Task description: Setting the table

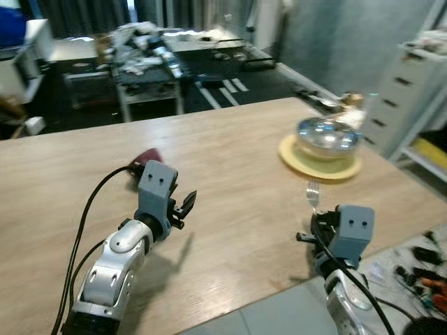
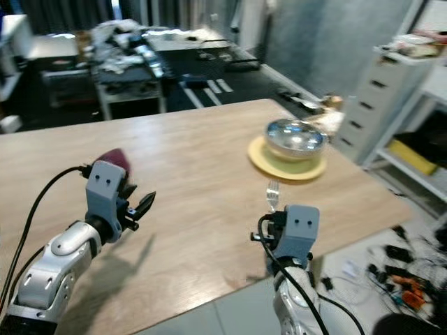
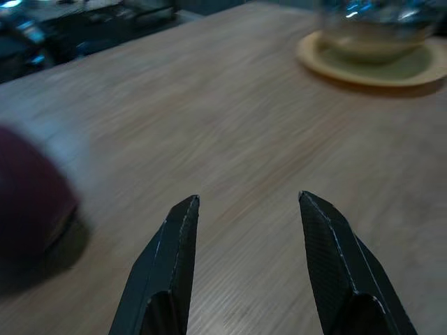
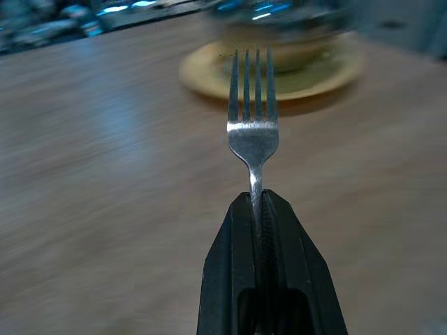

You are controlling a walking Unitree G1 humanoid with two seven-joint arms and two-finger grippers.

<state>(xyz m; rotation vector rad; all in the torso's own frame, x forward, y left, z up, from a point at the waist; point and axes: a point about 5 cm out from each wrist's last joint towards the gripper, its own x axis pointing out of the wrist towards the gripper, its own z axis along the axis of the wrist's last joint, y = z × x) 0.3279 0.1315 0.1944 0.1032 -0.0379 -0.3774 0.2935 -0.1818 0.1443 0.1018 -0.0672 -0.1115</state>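
My right claw (image 4: 257, 209) is clamped on the handle of a fork (image 4: 252, 118), held above the wooden table (image 1: 230, 160) with its tines pointing toward twelve o'clock at the yellow plate (image 1: 320, 165), which sits a little ahead with a shiny metal bowl (image 1: 326, 136) resting on it. My left claw (image 3: 248, 230) hovers over the table at about nine o'clock from the fork, its fingers (image 3: 174, 251) spread apart and empty. A dark red object (image 1: 147, 157) lies on the table just beyond that claw, too blurred for me to identify.
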